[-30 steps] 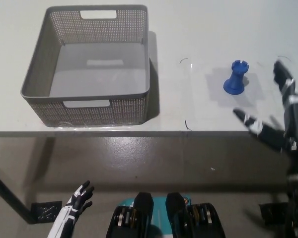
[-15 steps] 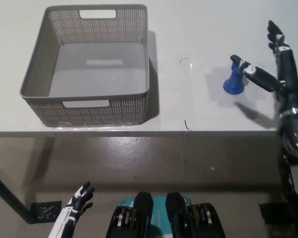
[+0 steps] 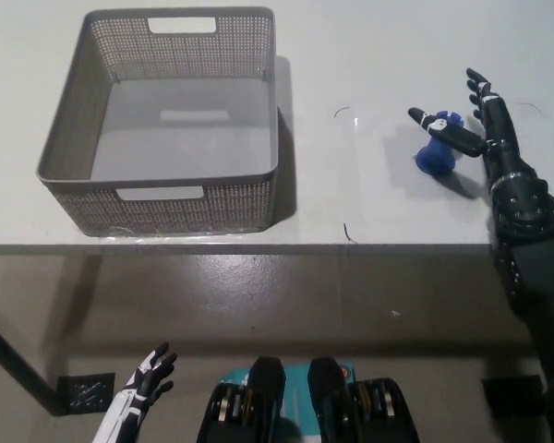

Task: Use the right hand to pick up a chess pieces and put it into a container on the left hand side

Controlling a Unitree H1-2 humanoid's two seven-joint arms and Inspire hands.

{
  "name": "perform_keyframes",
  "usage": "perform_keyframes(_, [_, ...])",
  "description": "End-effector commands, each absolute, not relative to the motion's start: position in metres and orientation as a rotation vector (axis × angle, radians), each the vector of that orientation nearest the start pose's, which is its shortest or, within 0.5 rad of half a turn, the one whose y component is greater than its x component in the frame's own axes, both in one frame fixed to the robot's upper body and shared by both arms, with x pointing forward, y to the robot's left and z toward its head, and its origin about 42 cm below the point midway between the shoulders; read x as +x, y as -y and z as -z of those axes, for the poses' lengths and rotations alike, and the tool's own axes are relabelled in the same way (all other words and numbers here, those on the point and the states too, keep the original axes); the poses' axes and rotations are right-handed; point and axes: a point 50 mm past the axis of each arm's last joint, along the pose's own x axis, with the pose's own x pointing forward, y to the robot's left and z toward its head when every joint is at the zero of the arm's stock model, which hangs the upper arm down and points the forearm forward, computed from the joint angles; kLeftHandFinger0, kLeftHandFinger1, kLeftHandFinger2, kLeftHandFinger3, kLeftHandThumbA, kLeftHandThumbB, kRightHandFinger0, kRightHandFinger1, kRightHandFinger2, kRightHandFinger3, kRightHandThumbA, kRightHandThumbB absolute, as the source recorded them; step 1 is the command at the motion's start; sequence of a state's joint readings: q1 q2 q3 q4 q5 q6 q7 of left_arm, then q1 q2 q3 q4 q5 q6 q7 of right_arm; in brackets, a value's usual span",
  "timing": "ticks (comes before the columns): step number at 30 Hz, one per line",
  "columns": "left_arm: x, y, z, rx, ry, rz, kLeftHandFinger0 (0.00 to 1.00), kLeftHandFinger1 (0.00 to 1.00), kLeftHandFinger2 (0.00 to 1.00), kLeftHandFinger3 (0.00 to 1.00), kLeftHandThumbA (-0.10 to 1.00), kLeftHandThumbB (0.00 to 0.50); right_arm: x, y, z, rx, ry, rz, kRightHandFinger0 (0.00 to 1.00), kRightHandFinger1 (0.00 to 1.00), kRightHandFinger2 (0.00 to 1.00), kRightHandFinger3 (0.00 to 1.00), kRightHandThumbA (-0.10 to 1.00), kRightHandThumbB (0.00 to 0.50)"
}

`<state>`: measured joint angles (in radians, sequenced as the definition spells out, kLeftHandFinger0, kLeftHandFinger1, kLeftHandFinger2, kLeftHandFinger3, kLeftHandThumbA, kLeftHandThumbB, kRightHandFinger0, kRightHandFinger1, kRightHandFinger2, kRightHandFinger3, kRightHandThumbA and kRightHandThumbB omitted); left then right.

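While our right hand (image 3: 480, 138) hung spread and empty against the blue rook (image 3: 437, 148), well right of the basket (image 3: 157, 189), we judged that its fingers should close low around the stem.

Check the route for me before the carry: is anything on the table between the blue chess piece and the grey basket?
Nothing visible: only bare table separates the blue chess piece from the grey basket.

The black right robot hand (image 3: 485, 138) has swung in from 4 o'clock of the blue plastic rook-shaped chess piece (image 3: 437, 149) to its 3 o'clock side, fingers spread, one finger (image 3: 443, 131) now lying across the piece's top.
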<state>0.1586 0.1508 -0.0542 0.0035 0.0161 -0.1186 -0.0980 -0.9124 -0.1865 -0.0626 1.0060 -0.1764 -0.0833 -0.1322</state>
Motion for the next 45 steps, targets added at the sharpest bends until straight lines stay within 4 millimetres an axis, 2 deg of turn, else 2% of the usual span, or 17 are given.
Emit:
perform_keyframes(1, [0.225, -0.246, -0.070, 0.154, 0.004, 0.159, 1.00, 1.00, 1.00, 1.00, 1.00, 0.296, 0.558, 0.248, -0.241, -0.434, 0.107, 0.137, 1.00, 1.00, 1.00, 1.00, 1.00, 0.403])
perform_keyframes(5, [0.222, -0.248, -0.068, 0.157, 0.000, 0.159, 1.00, 1.00, 1.00, 1.00, 1.00, 0.277, 0.558, 0.258, -0.224, -0.463, 0.027, 0.144, 1.00, 1.00, 1.00, 1.00, 1.00, 0.406])
perform_keyframes(11, [0.223, -0.247, -0.068, 0.164, -0.001, 0.165, 1.00, 1.00, 1.00, 1.00, 1.00, 0.287, 0.558, 0.269, -0.217, -0.463, -0.022, 0.147, 1.00, 1.00, 1.00, 1.00, 1.00, 0.407])
perform_keyframes(16, [0.226, -0.244, -0.068, 0.159, 0.005, 0.171, 1.00, 1.00, 1.00, 1.00, 1.00, 0.267, 0.558, 0.263, -0.212, -0.475, -0.039, 0.134, 1.00, 1.00, 1.00, 1.00, 1.00, 0.442])
perform_keyframes(21, [0.226, -0.244, -0.068, 0.166, -0.003, 0.174, 1.00, 1.00, 1.00, 1.00, 1.00, 0.263, 0.556, 0.257, -0.203, -0.498, -0.073, 0.117, 1.00, 1.00, 1.00, 1.00, 1.00, 0.443])
perform_keyframes(29, [0.235, -0.245, -0.073, 0.172, 0.015, 0.192, 1.00, 1.00, 1.00, 1.00, 1.00, 0.245, 0.564, 0.243, -0.218, -0.489, -0.057, 0.097, 1.00, 1.00, 1.00, 1.00, 1.00, 0.455])
perform_keyframes(30, [0.235, -0.245, -0.073, 0.168, 0.014, 0.192, 1.00, 1.00, 1.00, 1.00, 1.00, 0.243, 0.564, 0.242, -0.218, -0.477, -0.052, 0.094, 1.00, 1.00, 1.00, 1.00, 0.97, 0.452])
perform_keyframes(31, [0.234, -0.244, -0.073, 0.166, 0.012, 0.191, 1.00, 1.00, 1.00, 1.00, 1.00, 0.239, 0.564, 0.240, -0.219, -0.462, -0.048, 0.105, 1.00, 1.00, 1.00, 1.00, 0.84, 0.452])
perform_keyframes(32, [0.233, -0.244, -0.073, 0.158, 0.010, 0.195, 1.00, 1.00, 1.00, 1.00, 1.00, 0.238, 0.564, 0.239, -0.220, -0.449, -0.037, 0.126, 0.97, 0.99, 1.00, 0.97, 0.61, 0.395])
perform_keyframes(33, [0.233, -0.244, -0.072, 0.164, 0.009, 0.192, 1.00, 1.00, 1.00, 1.00, 1.00, 0.251, 0.564, 0.238, -0.220, -0.444, -0.029, 0.157, 0.38, 0.44, 0.51, 0.51, 0.24, 0.308])
perform_keyframes(34, [0.233, -0.243, -0.071, 0.165, 0.008, 0.192, 1.00, 1.00, 1.00, 1.00, 1.00, 0.251, 0.564, 0.239, -0.219, -0.444, -0.029, 0.161, 0.26, 0.39, 0.51, 0.50, 0.21, 0.319])
perform_keyframes(35, [0.233, -0.244, -0.072, 0.161, 0.002, 0.192, 1.00, 1.00, 1.00, 1.00, 1.00, 0.256, 0.563, 0.238, -0.219, -0.459, -0.009, 0.179, 0.01, 0.09, 0.21, 0.15, -0.07, 0.207])
perform_keyframes(36, [0.233, -0.244, -0.072, 0.162, 0.002, 0.192, 1.00, 1.00, 1.00, 1.00, 1.00, 0.256, 0.562, 0.237, -0.219, -0.461, -0.003, 0.180, 0.00, 0.06, 0.27, 0.19, -0.09, 0.197])
perform_keyframes(37, [0.234, -0.243, -0.072, 0.161, 0.001, 0.192, 1.00, 1.00, 1.00, 1.00, 1.00, 0.256, 0.563, 0.237, -0.219, -0.448, 0.002, 0.180, 0.00, 0.08, 0.43, 0.32, -0.10, 0.172])
perform_keyframes(38, [0.233, -0.244, -0.073, 0.163, 0.000, 0.190, 1.00, 1.00, 1.00, 1.00, 1.00, 0.255, 0.562, 0.237, -0.218, -0.426, 0.002, 0.181, 0.00, 0.18, 0.61, 0.56, -0.10, 0.163])
perform_keyframes(40, [0.233, -0.244, -0.072, 0.165, 0.008, 0.204, 1.00, 1.00, 1.00, 1.00, 1.00, 0.245, 0.561, 0.238, -0.215, -0.414, -0.010, 0.194, 0.00, 0.30, 0.71, 0.74, -0.10, 0.161])
perform_keyframes(45, [0.234, -0.244, -0.072, 0.155, 0.002, 0.207, 1.00, 1.00, 1.00, 1.00, 1.00, 0.258, 0.558, 0.246, -0.211, -0.388, 0.005, 0.228, 0.00, 0.35, 0.69, 0.72, -0.10, 0.149])
